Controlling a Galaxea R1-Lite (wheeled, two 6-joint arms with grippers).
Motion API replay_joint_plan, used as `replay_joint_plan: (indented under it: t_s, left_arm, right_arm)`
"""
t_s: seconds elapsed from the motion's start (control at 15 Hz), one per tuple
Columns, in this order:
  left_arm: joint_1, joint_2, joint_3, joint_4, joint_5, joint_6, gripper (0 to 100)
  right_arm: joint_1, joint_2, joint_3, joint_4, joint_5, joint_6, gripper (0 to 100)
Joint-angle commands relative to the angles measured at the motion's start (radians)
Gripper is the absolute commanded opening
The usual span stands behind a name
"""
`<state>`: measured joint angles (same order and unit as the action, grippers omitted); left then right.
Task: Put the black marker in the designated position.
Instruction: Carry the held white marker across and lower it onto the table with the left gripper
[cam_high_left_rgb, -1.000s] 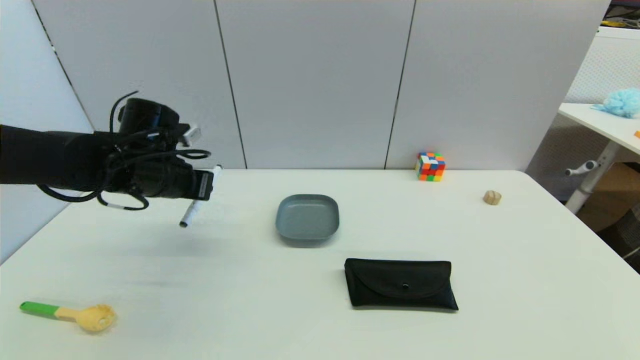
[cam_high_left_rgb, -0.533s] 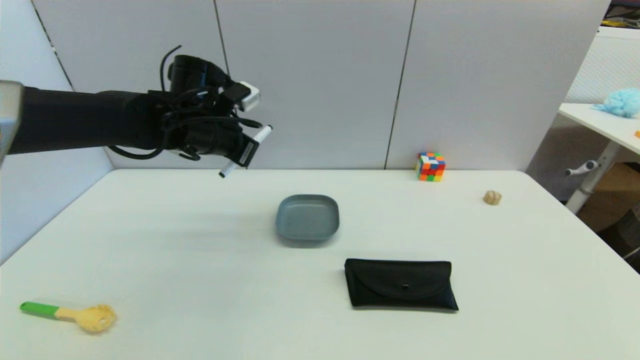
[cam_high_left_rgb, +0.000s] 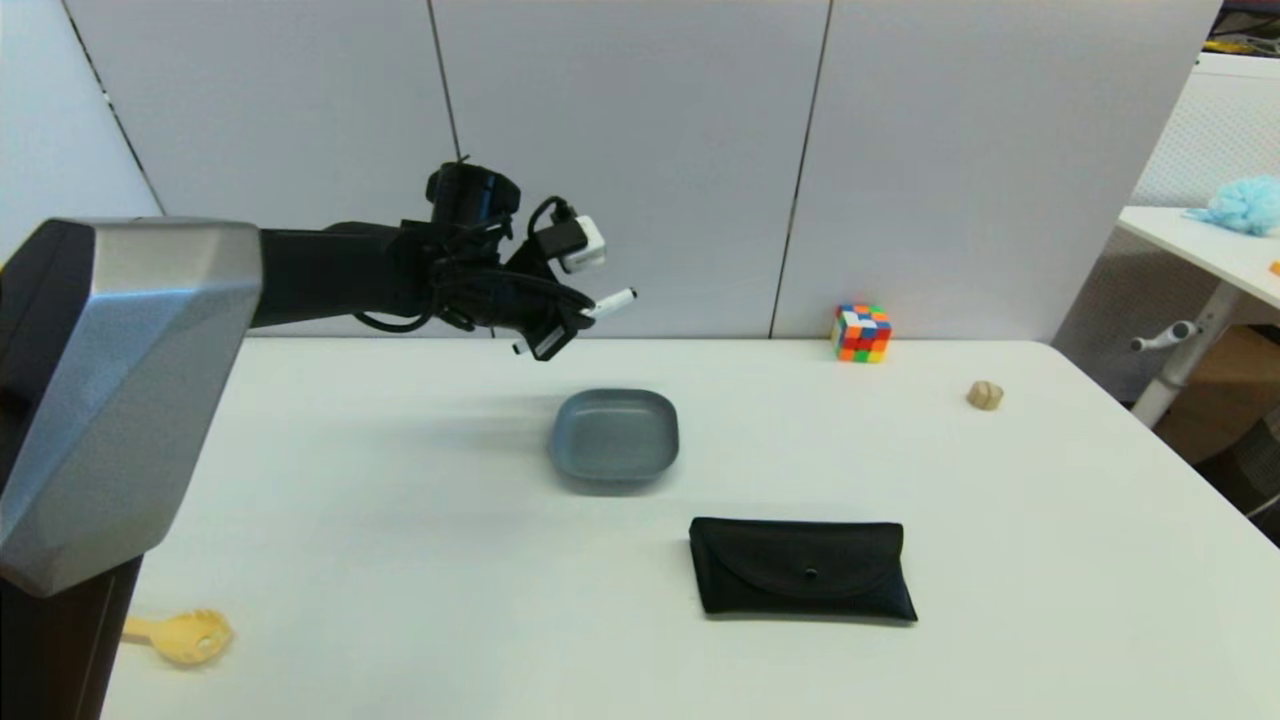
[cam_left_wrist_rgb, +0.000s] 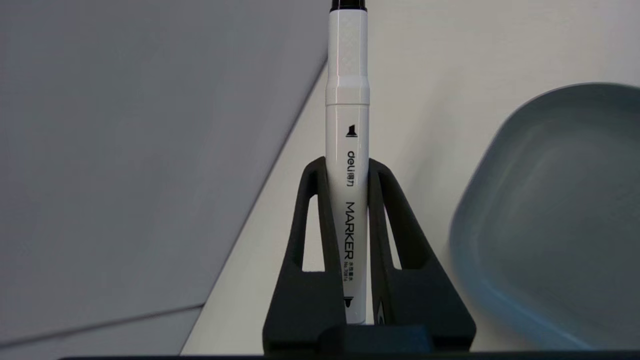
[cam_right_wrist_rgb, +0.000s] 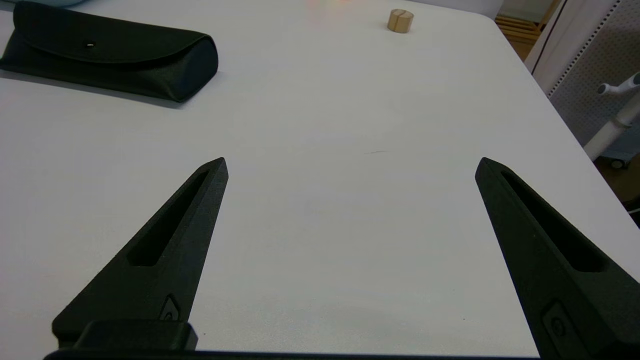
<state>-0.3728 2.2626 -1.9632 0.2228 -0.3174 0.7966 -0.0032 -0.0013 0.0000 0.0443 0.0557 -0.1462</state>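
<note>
The black marker, a slim white barrel with black tips, is clamped between the fingers of my left gripper, which hangs in the air behind and a little left of the grey plate. In the left wrist view the marker runs lengthwise between both fingers, its far end sticking out past them, with the grey plate below and off to one side. My right gripper is out of the head view; its own view shows it open above bare table.
A black pouch lies in front of the plate. A colourful cube and a small wooden block sit at the back right. A yellow spoon-fork lies at the front left. The wall panels stand just behind the left gripper.
My left arm has carried the marker up from low over the table's left side and rightward toward the plate. The marker now lies flatter, its tip pointing right.
</note>
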Motion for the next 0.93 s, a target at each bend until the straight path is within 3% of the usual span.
replay_joint_plan:
  t_s: [0.07,0.33,0.93]
  left_arm:
    - [-0.026,0.057,-0.008,-0.006,-0.063,0.001,0]
    - [-0.032,0.114,-0.010,-0.111,-0.140,0.007,0]
    - [-0.028,0.153,-0.010,-0.168,-0.176,0.066,0]
  right_arm:
    - [0.000,0.001,0.000,0.000,0.001,-0.001,100]
    - [0.000,0.001,0.000,0.000,0.001,-0.001,100]
    - [0.000,0.001,0.000,0.000,0.001,-0.001,100]
